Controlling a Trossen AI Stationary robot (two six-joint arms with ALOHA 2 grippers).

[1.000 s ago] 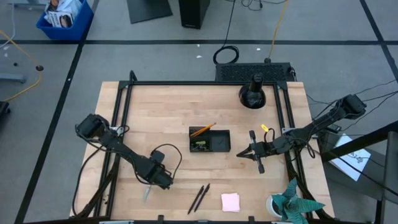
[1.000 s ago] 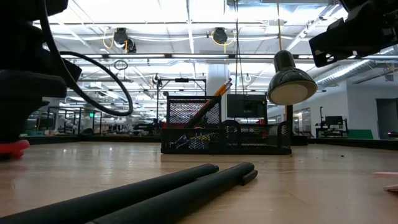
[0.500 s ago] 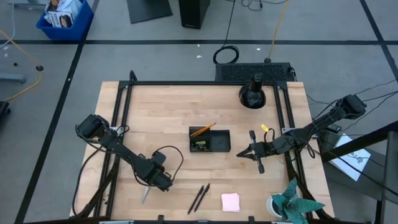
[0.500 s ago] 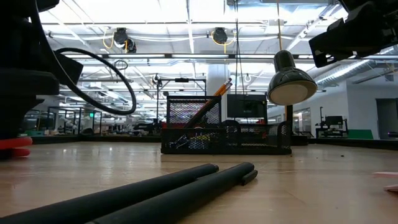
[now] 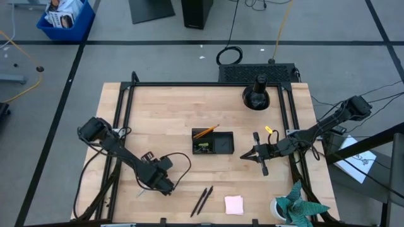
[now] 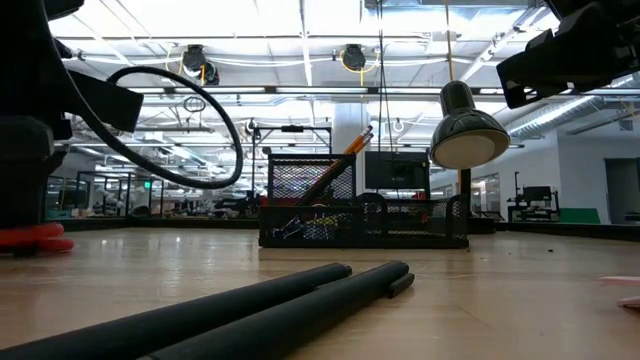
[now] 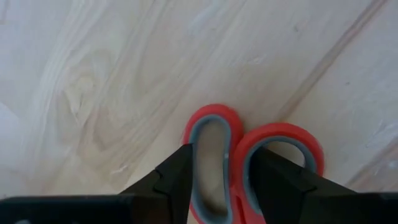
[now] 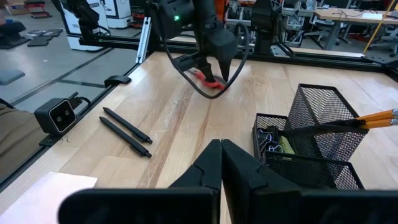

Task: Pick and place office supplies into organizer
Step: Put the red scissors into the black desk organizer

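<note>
The red-handled scissors [image 7: 249,149] lie near the table's left near corner, their handle loops [image 6: 30,238] low on the wood and their blade [image 8: 180,60] level. My left gripper [image 5: 163,183] stands over them, part open at the handles. My right gripper [image 5: 243,154] waits shut, right of the black organizer [image 5: 213,141]. The organizer holds orange pencils [image 5: 206,132] leaning in its tall compartment and binder clips [image 5: 202,147]. Two black pens [image 5: 203,200] and the pink sticky-note pad [image 5: 234,204] lie by the near edge. A small yellow item [image 5: 269,131] lies near the right rail. My left gripper comes at the scissors from above, pointing down. Its fingers [image 7: 180,177] stand on the two handle loops, with the joined inner rims [image 7: 236,155] between them. Whether a finger reaches inside a loop I cannot tell. The handles stay low at the table top.
A round black lamp dome [image 5: 257,96] stands at the far right. A teal paper plant in a white cup [image 5: 297,208] stands at the near right corner. Black rails frame the table [image 5: 158,107], and bare wood lies between the scissors and the organizer.
My left gripper has turned about over the scissors and shifted slightly toward the table's middle. Its cable loop has swung toward the right. The scissors have turned with it, the blade tip swinging toward the left edge.
</note>
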